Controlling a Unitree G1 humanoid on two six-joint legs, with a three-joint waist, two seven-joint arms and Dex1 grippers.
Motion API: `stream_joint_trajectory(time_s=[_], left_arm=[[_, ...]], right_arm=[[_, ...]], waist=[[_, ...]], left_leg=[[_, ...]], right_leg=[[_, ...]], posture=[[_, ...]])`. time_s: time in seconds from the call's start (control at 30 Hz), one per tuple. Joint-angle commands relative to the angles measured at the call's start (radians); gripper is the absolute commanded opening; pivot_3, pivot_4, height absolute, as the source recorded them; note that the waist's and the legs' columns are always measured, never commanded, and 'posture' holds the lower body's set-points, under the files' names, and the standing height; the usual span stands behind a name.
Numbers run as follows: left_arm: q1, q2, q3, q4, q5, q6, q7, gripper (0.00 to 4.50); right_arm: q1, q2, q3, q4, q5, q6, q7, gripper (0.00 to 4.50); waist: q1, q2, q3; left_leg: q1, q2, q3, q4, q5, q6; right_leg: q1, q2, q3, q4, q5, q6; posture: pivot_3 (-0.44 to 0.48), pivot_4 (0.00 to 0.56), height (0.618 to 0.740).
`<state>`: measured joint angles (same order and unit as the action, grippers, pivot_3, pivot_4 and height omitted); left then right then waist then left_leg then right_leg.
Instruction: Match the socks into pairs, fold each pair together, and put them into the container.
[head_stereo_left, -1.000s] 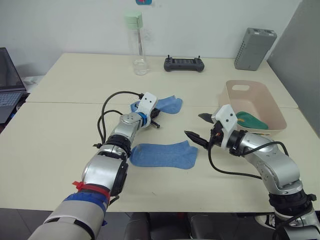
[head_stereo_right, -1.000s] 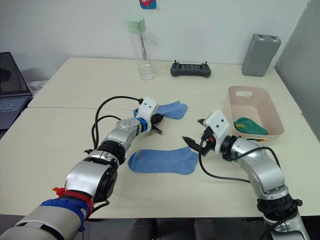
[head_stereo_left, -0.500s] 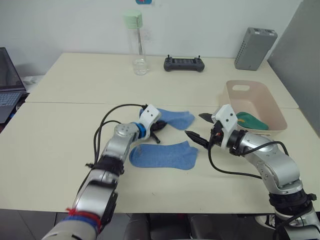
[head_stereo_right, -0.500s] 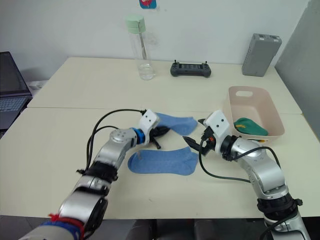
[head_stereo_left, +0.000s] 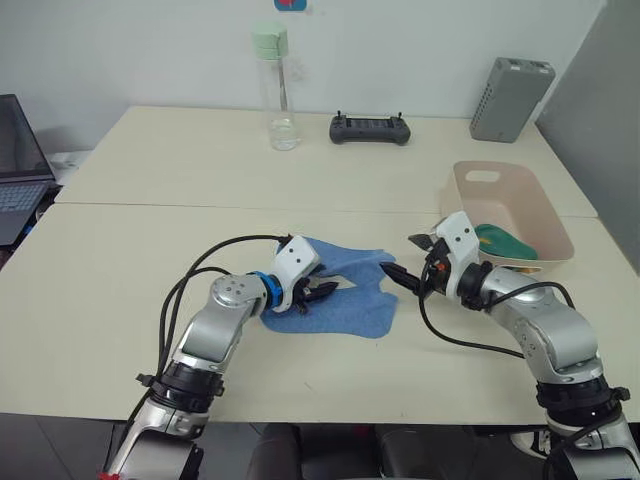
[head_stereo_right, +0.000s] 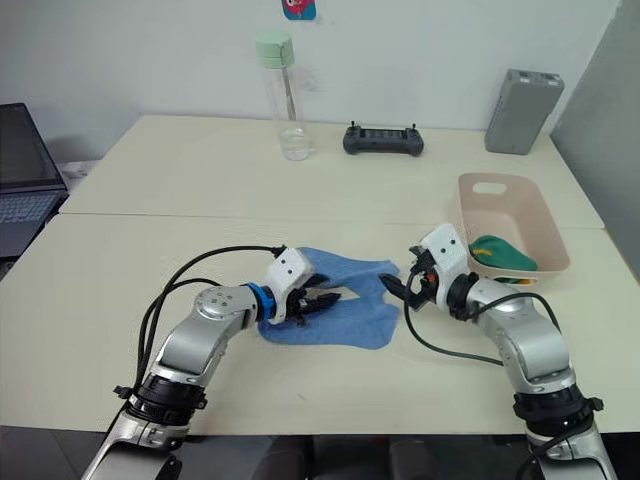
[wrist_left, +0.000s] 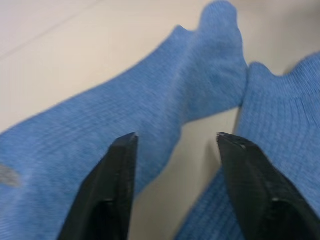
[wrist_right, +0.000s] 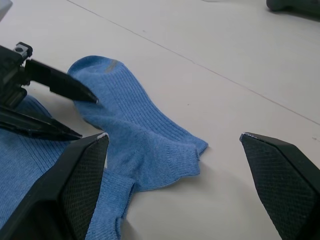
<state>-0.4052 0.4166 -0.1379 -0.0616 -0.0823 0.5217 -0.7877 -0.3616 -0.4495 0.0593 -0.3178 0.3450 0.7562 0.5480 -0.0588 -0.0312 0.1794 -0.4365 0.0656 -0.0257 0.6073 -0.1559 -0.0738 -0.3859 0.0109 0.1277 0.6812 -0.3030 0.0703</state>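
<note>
Near the front edge of the pale worktop (head_stereo_left: 120, 260), between the robot's two arms, lie two light blue socks, one partly over the other: the nearer blue sock (head_stereo_left: 350, 315) lies flat with its long axis running side to side, and the farther blue sock (head_stereo_left: 345, 258) lies across its far edge at a slant, its end reaching toward the robot's right. The left gripper (head_stereo_left: 322, 292) sits directly over the overlapped socks at their left end, its two black fingers parted and pointing to the right along the socks' length; in the left wrist view the fingers (wrist_left: 117, 175) straddle the slanted sock with bare worktop and the other sock beside it, and they grip nothing. The right gripper (head_stereo_left: 408, 263) hangs just beside the right end of the socks, its fingers spread wide and pointing left toward them, holding nothing. Both grippers are therefore close, one at each end of the pair, with the left one already above fabric. The left arm reaches in low with its elbow bent; the right arm is bent with its forearm angled inward. Well apart to the right stands the pink container (head_stereo_left: 545, 215), a dark green sock (head_stereo_left: 500, 240) with yellow trim lying inside. At the back of the worktop stand a clear bottle (head_stereo_left: 275, 85), a black controller (head_stereo_left: 369, 128) and a grey box (head_stereo_left: 508, 98).
</note>
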Motion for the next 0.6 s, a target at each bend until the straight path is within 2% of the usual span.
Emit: stream_joint_trajectory(time_s=[0.03,0.13,0.23,0.3,0.43,0.6], left_arm=[[-0.003,0.01,0.103,-0.083,-0.096,0.045,0.007,3.93],[-0.026,0.026,0.194,-0.033,-0.133,0.053,0.05,3.93],[-0.057,0.08,0.218,0.115,-0.067,-0.043,0.107,3.93],[-0.078,0.087,0.239,0.183,-0.074,-0.065,0.133,3.93],[-0.104,0.085,0.233,0.323,-0.059,-0.126,0.15,3.93],[-0.155,0.037,0.229,0.425,-0.078,-0.13,0.17,3.93]], right_arm=[[-0.02,0.006,-0.028,0.017,0.014,0.011,-0.011,4.5],[-0.037,0.017,-0.032,0.057,0.018,0.025,-0.014,4.5],[-0.06,0.034,-0.037,0.104,0.018,0.036,-0.019,4.5],[-0.074,0.04,-0.038,0.126,0.02,0.049,-0.018,4.5],[-0.106,0.049,-0.033,0.184,0.018,0.059,-0.012,4.5],[-0.133,0.078,-0.043,0.241,0.029,0.085,-0.018,4.5]], waist=[[0.0,0.0,0.0],[0.0,0.0,0.0],[0.0,0.0,0.0],[0.0,0.0,0.0],[0.004,0.0,0.0],[0.007,0.0,0.0]], left_leg=[[0.0,0.0,0.0,0.0,0.0,0.0],[0.0,0.0,0.0,-0.001,0.0,0.0],[0.0,0.0,0.0,0.0,0.0,0.0],[0.0,0.0,0.0,0.0,0.0,0.0],[0.0,0.0,0.0,0.0,0.0,0.0],[-0.001,0.0,0.0,-0.001,0.0,0.0]], right_leg=[[0.0,0.0,0.0,0.0,0.0,0.0],[0.0,0.0,-0.001,0.0,0.0,-0.001],[0.0,0.0,-0.001,0.0,0.0,0.0],[0.0,0.0,0.0,0.0,0.0,0.001],[0.0,0.0,0.0,-0.001,0.0,0.0],[-0.001,0.0,-0.001,-0.001,0.0,-0.001]], posture=[[0.0,0.15,0.74],[0.0,0.15,0.74],[0.0,0.15,0.74],[0.0,0.15,0.74],[0.0,0.15,0.74],[0.0,0.15,0.74]])
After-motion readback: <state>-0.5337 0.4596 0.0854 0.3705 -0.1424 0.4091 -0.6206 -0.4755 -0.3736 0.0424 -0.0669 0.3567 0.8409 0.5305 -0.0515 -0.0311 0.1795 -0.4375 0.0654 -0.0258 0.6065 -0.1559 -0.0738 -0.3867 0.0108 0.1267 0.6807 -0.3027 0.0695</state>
